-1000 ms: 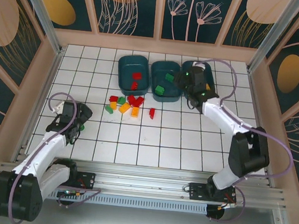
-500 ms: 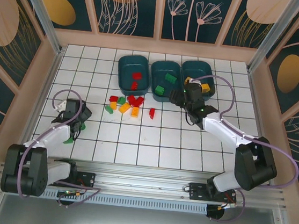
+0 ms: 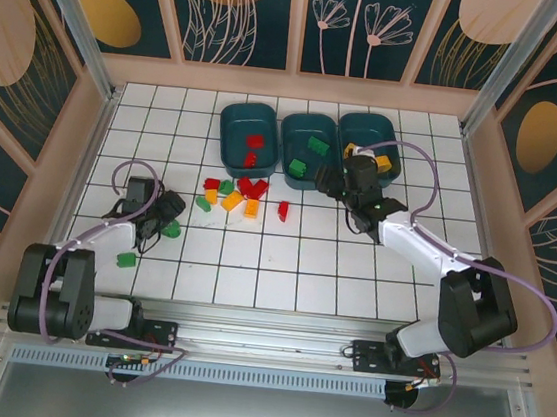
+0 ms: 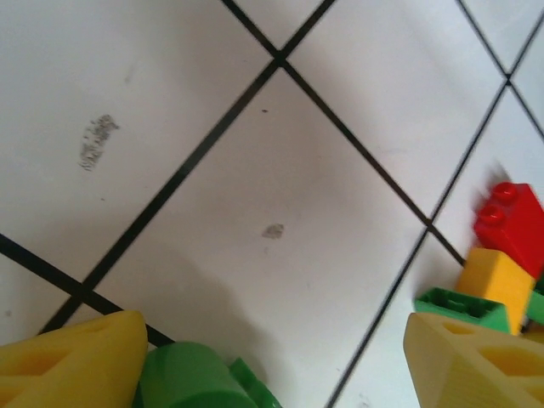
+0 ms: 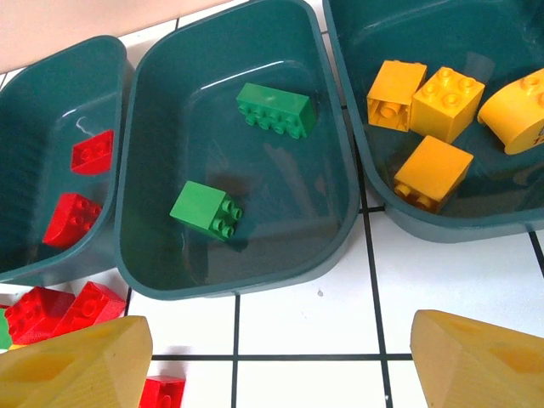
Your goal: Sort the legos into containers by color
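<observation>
Right gripper (image 5: 276, 330) spread and empty, I had backed off the yellow-brick tub (image 5: 442, 231). Loose bricks (image 3: 235, 194) nearby awaited sorting.

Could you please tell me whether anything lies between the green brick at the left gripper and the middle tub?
Yes. Along the table, the loose pile of red, yellow and green bricks lies between the green brick at the left gripper and the middle tub. Lifted over the pile, its path looks probably clear.
</observation>
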